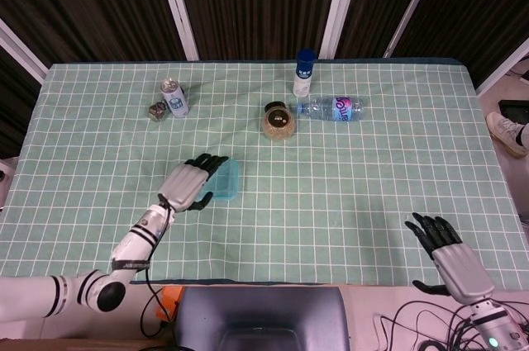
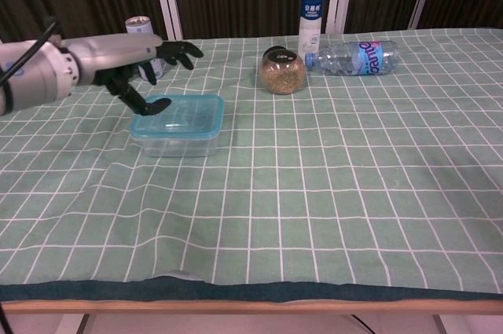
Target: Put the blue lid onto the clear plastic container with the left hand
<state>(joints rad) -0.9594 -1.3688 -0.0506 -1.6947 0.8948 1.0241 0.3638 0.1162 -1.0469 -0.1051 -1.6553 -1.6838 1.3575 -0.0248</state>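
Observation:
The clear plastic container (image 2: 177, 138) stands on the table with the blue lid (image 2: 183, 117) lying flat on top of it; in the head view the blue lid (image 1: 229, 179) shows just right of my left hand. My left hand (image 1: 190, 182) hovers above the container's left side, fingers spread and holding nothing; in the chest view the left hand (image 2: 141, 64) is raised over the lid's left edge, apart from it. My right hand (image 1: 450, 258) hovers open at the table's near right edge, empty.
At the back stand a small can (image 1: 173, 97) with a metal object beside it, a round jar of grains (image 1: 279, 120), a white bottle with a blue cap (image 1: 304, 73) and a lying water bottle (image 1: 332, 108). The checked green cloth (image 1: 347, 194) covers the table.

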